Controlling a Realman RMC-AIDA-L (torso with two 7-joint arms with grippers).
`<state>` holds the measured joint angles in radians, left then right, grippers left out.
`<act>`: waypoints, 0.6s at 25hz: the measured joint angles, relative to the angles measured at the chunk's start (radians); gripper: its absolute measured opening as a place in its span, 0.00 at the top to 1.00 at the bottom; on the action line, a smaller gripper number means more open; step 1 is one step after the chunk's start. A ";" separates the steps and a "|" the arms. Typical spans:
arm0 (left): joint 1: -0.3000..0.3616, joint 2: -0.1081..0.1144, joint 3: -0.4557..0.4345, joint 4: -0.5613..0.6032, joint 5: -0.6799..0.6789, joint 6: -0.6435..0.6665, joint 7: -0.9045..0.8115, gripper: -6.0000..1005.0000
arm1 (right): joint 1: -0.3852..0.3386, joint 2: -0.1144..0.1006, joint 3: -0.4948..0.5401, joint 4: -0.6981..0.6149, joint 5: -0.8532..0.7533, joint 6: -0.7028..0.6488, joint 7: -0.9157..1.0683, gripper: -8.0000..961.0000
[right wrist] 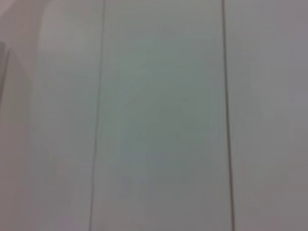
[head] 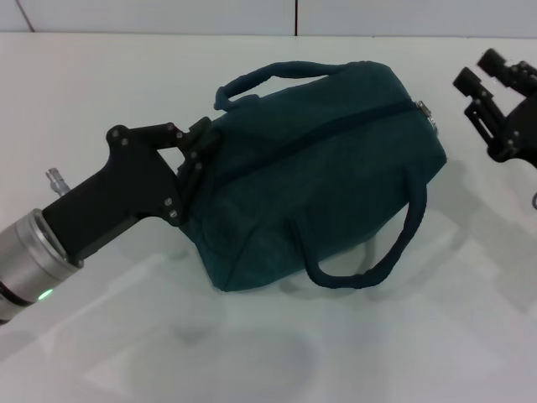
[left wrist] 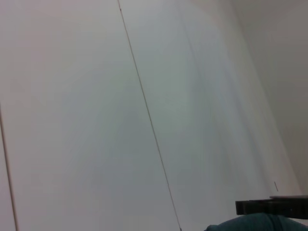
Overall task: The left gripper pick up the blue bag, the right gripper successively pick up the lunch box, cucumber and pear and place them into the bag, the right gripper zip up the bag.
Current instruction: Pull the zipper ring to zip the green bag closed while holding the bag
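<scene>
The blue bag (head: 327,168) is bulging and tilted, held a little above the white table (head: 101,84), where its shadow falls. Its zip line runs closed along the top to a metal pull (head: 427,115) at the right end. My left gripper (head: 200,155) is shut on the bag's left end. A corner of the bag (left wrist: 255,223) shows in the left wrist view. My right gripper (head: 478,71) hangs open at the far right, apart from the bag, with nothing between its fingers. The lunch box, cucumber and pear are out of view.
Two handles stick out of the bag: one loops above its back (head: 277,74), the other hangs down at the front (head: 377,260). Both wrist views mostly show white wall panels with dark seams.
</scene>
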<state>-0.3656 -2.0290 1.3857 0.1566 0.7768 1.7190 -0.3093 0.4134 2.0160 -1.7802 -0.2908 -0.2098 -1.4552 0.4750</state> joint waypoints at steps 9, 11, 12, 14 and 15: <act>-0.009 -0.004 0.000 0.004 -0.005 -0.024 -0.001 0.94 | -0.009 -0.032 -0.001 0.033 -0.026 0.079 -0.013 0.49; -0.019 -0.007 0.001 0.004 -0.005 -0.038 -0.001 0.94 | -0.009 -0.032 -0.001 0.049 -0.044 0.095 -0.020 0.49; -0.023 -0.008 0.001 0.004 -0.005 -0.044 -0.001 0.94 | -0.007 -0.031 -0.001 0.053 -0.058 0.111 -0.025 0.49; -0.032 -0.011 0.001 0.004 -0.005 -0.057 -0.001 0.94 | -0.002 -0.027 0.001 0.051 -0.092 0.146 -0.032 0.49; -0.035 -0.013 0.001 0.004 -0.005 -0.059 -0.001 0.94 | 0.000 -0.025 0.003 0.046 -0.110 0.160 -0.036 0.49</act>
<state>-0.4003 -2.0417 1.3867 0.1606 0.7721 1.6596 -0.3098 0.4132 1.9913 -1.7772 -0.2446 -0.3199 -1.2957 0.4389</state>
